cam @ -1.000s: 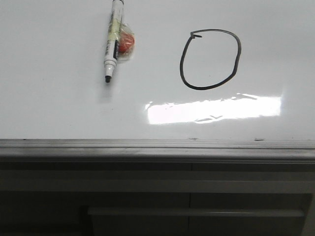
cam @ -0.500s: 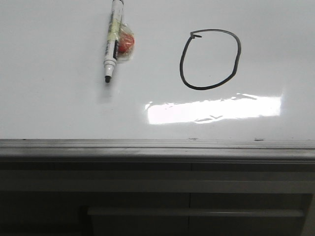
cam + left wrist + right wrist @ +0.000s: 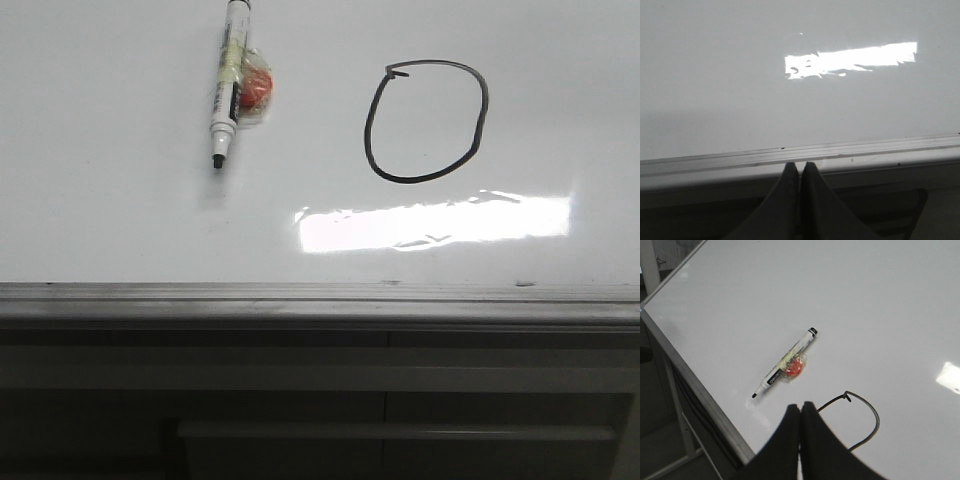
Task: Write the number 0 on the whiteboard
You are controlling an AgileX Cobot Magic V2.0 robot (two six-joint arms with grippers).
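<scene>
The number 0 (image 3: 427,121) sits drawn on the whiteboard (image 3: 120,220), right of an uncapped marker (image 3: 227,82) lying flat beside a red lump (image 3: 254,88); the left gripper (image 3: 800,170) is pressed together over the rail (image 3: 715,161); the right gripper (image 3: 800,410) is pressed together too, empty.

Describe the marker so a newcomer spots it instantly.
Start at the whiteboard. Left of the drawn 0 lies the marker, uncapped, black tip toward the board's rail. It is the only long white barrel, with a small red lump taped to it.
</scene>
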